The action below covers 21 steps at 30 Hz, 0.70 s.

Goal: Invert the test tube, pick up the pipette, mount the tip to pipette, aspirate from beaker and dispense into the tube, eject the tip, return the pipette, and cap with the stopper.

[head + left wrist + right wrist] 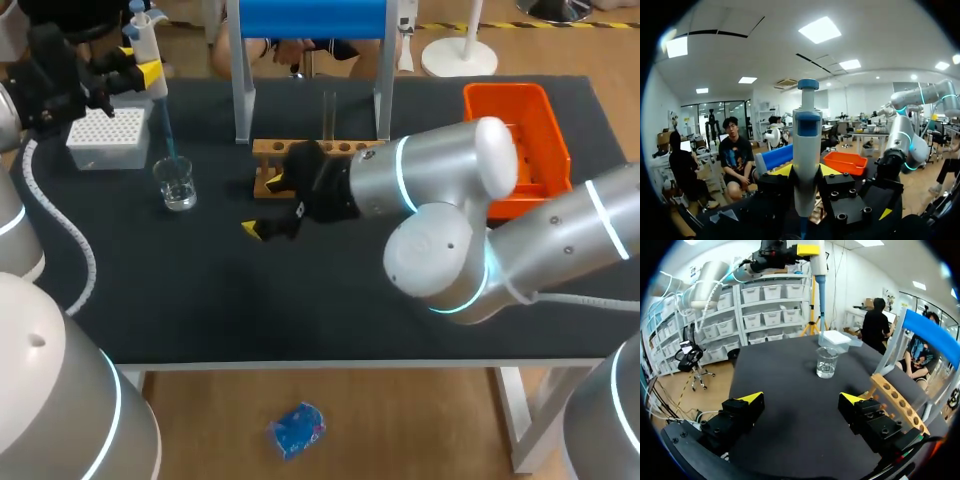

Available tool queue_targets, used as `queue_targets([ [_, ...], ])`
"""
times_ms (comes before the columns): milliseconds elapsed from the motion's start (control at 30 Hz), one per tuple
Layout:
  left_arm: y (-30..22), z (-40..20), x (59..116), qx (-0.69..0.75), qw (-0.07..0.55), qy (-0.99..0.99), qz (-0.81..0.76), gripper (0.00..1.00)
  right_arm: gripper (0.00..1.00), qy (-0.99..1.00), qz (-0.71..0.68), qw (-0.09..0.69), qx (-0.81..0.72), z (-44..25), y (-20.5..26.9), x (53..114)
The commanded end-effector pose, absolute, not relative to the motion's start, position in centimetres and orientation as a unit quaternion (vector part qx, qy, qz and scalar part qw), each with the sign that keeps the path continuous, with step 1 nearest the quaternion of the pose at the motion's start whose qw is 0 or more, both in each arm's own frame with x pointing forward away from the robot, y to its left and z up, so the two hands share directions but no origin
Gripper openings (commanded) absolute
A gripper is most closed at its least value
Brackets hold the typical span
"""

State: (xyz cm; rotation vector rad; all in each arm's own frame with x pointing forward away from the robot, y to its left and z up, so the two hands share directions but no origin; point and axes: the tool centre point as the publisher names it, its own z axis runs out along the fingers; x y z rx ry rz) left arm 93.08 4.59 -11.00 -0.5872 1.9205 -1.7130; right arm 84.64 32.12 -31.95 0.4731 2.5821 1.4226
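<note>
Two arms: one comes in from each side of the table (200,300).
Landmark: one wooden rack (310,160), near the middle of the table towards its far edge, with a single row of holes. I cannot count the holes with certainty.
Test tubes: one test tube (329,112), clear, standing upright in the rack.
Pipettes: one pipette (806,150), white with a blue collar and plunger. It is held upright, well to the left of the rack.
Left gripper (806,172): clamped on the pipette body, one yellow-tipped finger on each side.
Tips: one blue tip (166,130) is mounted on the pipette and points down. Its end hangs over the beaker, and I cannot tell whether it is above or past the rim.
Beakers: one beaker (826,362), clear glass with a little clear liquid, left of the rack and apart from it.
Tip boxes: one white tip box (107,137), left of the rack and farther from it than the beaker.
Right gripper (801,399): low over the table just in front of the rack's left end. Its two fingers are spread wide with nothing between them.
Bins: one orange bin (515,135), right of the rack, partly hidden by the right arm.
Frames: one stand with a blue bar (312,18) on two pale legs, straddling the rack from behind.
</note>
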Motion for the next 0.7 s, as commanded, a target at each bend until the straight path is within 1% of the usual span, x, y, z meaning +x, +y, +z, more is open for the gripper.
queue_targets([
  [33, 4.8, -11.2, 93.8, -0.212, 0.247, 0.704, -0.631, 0.0, 1.0, 0.868, 0.466, 0.071, 0.156, -33.0, 34.3, 86.2],
  [333, 5.1, -11.7, 94.2, -0.213, 0.254, 0.7, -0.633, 0.0, 1.0, 0.88, 0.446, 0.067, 0.15, -34.3, 36.3, 87.7],
  [700, 5.2, -12.9, 94.3, -0.213, 0.255, 0.705, -0.627, 0.0, 1.0, 0.883, 0.438, 0.071, 0.155, -34.5, 36.7, 88.0],
])
